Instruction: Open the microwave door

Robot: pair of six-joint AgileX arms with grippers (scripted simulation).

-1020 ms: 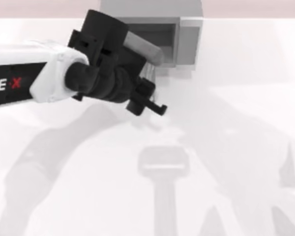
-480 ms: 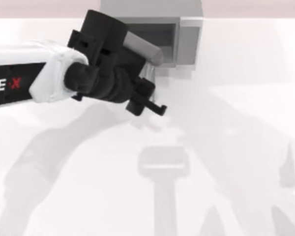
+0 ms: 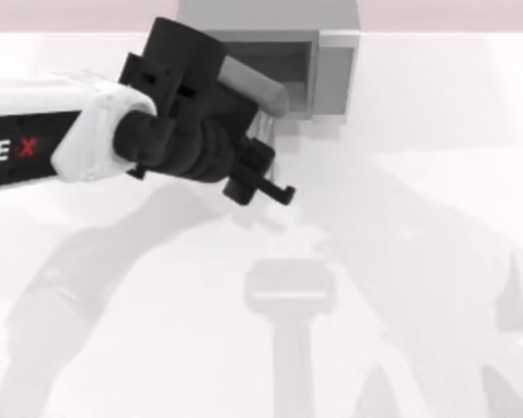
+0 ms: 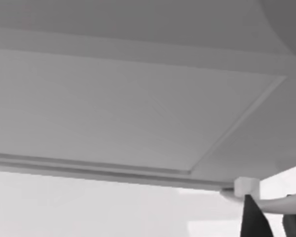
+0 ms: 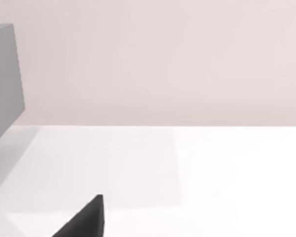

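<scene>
The microwave point(image 3: 331, 52) sits at the far edge of the table point(image 3: 436, 261), about midway across, its dark cavity showing. The microwave door point(image 3: 254, 85) is swung out toward the near side, standing open on the cavity's left. From the left wrist view the door point(image 4: 113, 113) fills the frame, big darker window panel right up close, and the pale handle point(image 4: 256, 190) sits against a dark fingertip point(image 4: 251, 219). The left gripper point(image 3: 266, 170) is just near of the door's free edge, arm reaching in from the left. Whether its jaws are clamped on the handle or open, I cannot tell. The right gripper point(image 5: 86, 219) shows only a dark tip, off to the microwave's right.
</scene>
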